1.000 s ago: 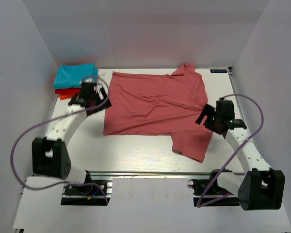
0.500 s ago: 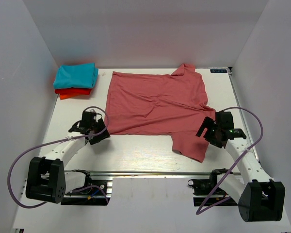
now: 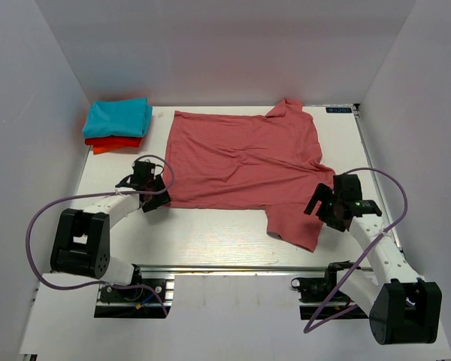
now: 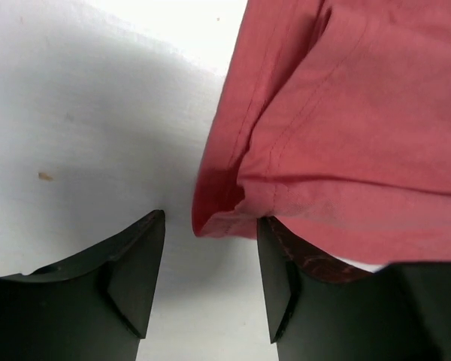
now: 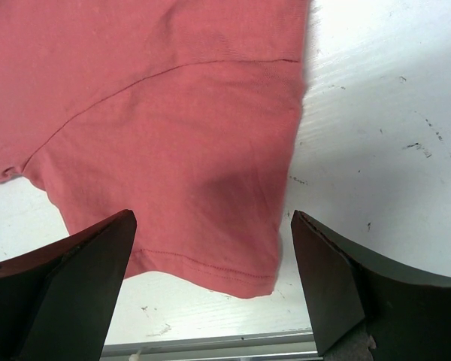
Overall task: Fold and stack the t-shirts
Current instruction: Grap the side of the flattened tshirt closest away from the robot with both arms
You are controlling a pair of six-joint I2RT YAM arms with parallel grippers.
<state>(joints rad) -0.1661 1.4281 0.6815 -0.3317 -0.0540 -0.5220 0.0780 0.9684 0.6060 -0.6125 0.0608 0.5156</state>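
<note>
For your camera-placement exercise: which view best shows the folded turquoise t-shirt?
Top external: the turquoise t-shirt lies unobstructed atop the orange-red t-shirt, far left. Neither wrist view shows it; both face the salmon-pink t-shirt.

Spread t-shirt (image 3: 240,162) lay mid-surface (image 3: 210,233). Top folded t-shirt (image 3: 119,116) sat on bottom folded t-shirt (image 3: 109,143), far-left corner. Left hand (image 4: 210,226) was at spread shirt's near-left corner; right hand (image 5: 212,218) was over its near-right sleeve.

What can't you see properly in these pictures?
- Orange-red shirt: top view, mostly hidden under the turquoise shirt.
- Pink shirt: both wrist views cut it off at their edges.
- Left gripper: top view, its jaws are too small and dark to make out.
</note>
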